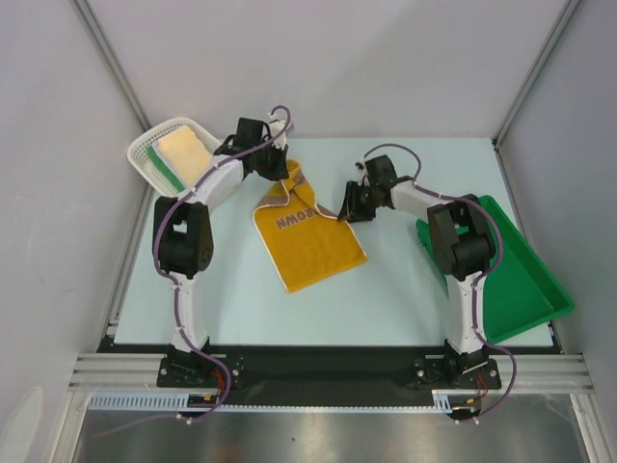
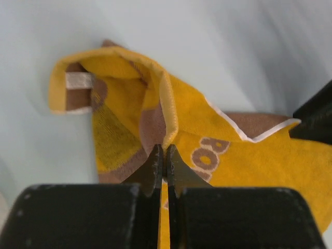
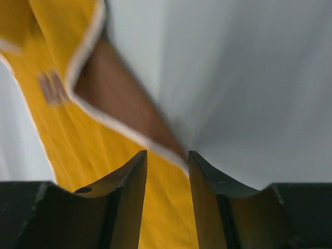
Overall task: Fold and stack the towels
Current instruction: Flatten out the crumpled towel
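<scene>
Pale blue counter (image 1: 405, 299), smooth. One green plastic rectangular tray (image 1: 525, 289) at the right edge. Three towels. One yellow terry towel (image 1: 308, 241) with a brown band and white piping lies rumpled mid-counter, brown letters read "ROWN". One white slotted plastic basket (image 1: 145, 152) far left holds one folded pale yellow towel (image 1: 185, 152) and a green one. Left pincer (image 2: 164, 155) is clamped tight on a raised yellow fold. Right pincer (image 3: 167, 161) is partly apart, the towel's white-piped edge in the gap, not pinched.

A white basket (image 1: 143, 157) sits on the table's (image 1: 405, 299) far-left corner, a green tray (image 1: 525, 280) at right.
</scene>
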{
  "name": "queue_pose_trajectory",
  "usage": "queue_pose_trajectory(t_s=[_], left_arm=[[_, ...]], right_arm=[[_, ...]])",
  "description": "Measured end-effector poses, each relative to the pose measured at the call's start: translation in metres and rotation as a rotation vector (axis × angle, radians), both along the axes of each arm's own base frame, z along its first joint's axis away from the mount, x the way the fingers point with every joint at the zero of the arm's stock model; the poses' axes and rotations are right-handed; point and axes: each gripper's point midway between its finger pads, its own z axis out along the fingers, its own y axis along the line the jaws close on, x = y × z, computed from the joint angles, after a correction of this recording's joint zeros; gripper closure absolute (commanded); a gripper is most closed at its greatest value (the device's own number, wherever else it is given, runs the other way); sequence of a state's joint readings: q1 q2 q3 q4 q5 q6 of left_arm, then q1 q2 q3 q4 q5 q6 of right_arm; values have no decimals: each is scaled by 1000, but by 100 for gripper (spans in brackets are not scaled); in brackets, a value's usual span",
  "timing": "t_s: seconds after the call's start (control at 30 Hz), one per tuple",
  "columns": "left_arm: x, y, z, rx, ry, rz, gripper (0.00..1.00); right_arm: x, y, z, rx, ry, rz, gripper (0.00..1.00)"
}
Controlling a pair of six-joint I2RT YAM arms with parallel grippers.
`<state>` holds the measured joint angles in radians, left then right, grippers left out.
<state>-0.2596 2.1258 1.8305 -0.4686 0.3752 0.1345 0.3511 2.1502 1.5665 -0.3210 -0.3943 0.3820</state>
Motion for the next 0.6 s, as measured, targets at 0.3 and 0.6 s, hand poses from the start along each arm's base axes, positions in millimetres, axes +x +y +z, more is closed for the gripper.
queue_pose_trajectory(t_s=[0.3, 0.6], left_arm=[[-42, 7, -42, -20, 150, 51, 100], [-92, 4, -15, -117, 226, 70, 100]], right_arm=[[-63, 3, -14, -34, -21, 136, 80], [-160, -10, -14, -212, 5, 131, 100]])
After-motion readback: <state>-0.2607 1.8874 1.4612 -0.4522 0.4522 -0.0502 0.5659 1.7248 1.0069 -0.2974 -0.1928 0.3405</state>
